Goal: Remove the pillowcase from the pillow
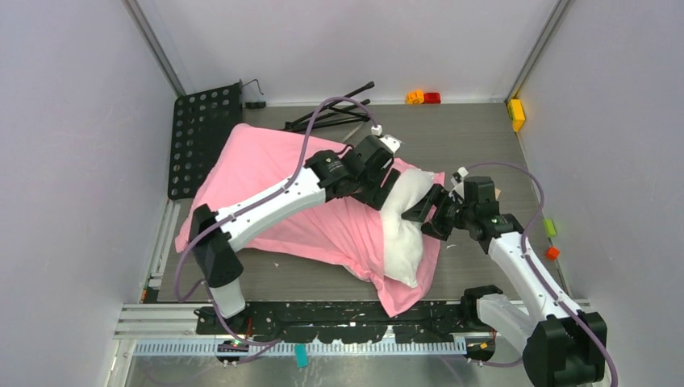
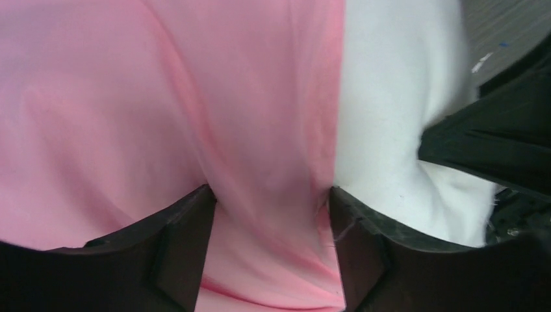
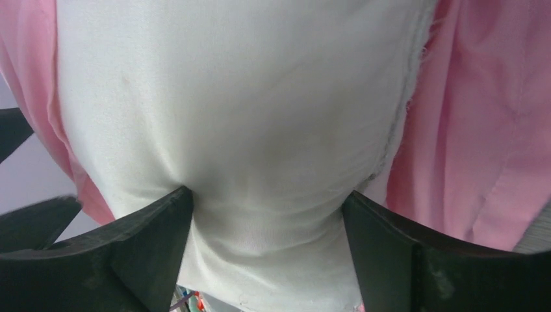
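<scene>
The pillowcase [image 1: 274, 185] lies crumpled across the middle of the table [image 1: 484, 137]. It covers most of the pillow [image 1: 403, 230], whose white end protrudes from the opening on the right side. Left gripper [image 2: 269, 240]: jaws partly closed, with a gathered fold of pink fabric between them at the edge of the opening, just beside the exposed white cloth. Right gripper [image 3: 266, 247]: jaws part-way closed and pressed into the bare pillow end, creases radiating from both fingers (not yet a firm pinch). The two grippers sit close together. A black perforated plate [image 1: 202, 145] lies at the back left, just beside the pillowcase corner.
</scene>
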